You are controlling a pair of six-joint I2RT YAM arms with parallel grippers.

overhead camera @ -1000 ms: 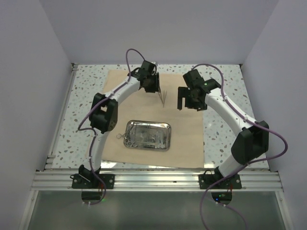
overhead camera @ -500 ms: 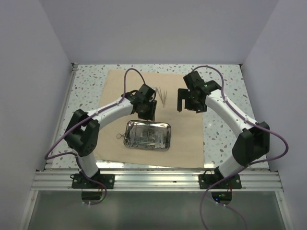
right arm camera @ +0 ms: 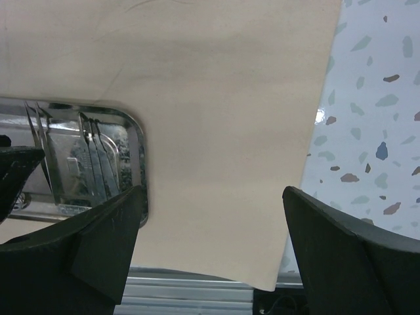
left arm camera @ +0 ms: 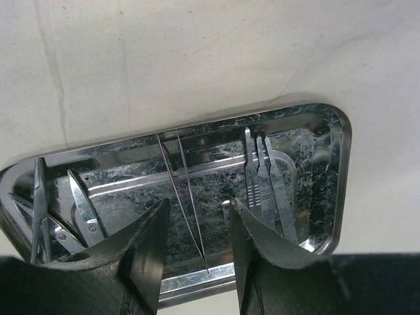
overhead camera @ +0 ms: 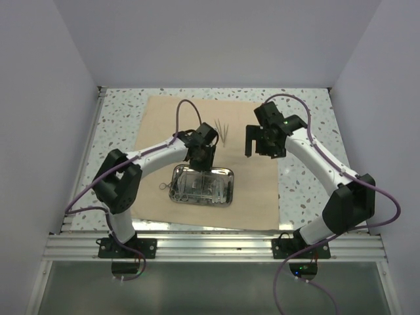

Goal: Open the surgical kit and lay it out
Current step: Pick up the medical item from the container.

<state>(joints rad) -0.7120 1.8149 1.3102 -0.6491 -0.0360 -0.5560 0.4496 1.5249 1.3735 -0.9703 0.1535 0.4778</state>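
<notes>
The beige cloth wrap (overhead camera: 256, 190) lies spread flat on the table. On it stands the steel tray (overhead camera: 231, 190), with several instruments inside. My left gripper (overhead camera: 202, 157) hovers open over the tray's far edge. In the left wrist view its fingers (left arm camera: 152, 239) straddle thin tweezers (left arm camera: 181, 184) lying in the tray (left arm camera: 338, 170), without touching them. Scalpel-like handles (left arm camera: 266, 180) lie to the right and scissors (left arm camera: 77, 207) to the left. Thin instruments (overhead camera: 223, 131) rest on the cloth behind the tray. My right gripper (overhead camera: 262, 141) is open over bare cloth (right arm camera: 223, 118).
Speckled terrazzo tabletop (overhead camera: 118, 131) surrounds the cloth and shows at the right of the right wrist view (right arm camera: 374, 118). An aluminium rail (overhead camera: 216, 244) runs along the near edge. White walls enclose the left, back and right sides.
My left gripper has come back from the far part of the cloth to the tray, leaving thin instruments lying on the cloth. The right gripper drifted slightly toward the near edge.
</notes>
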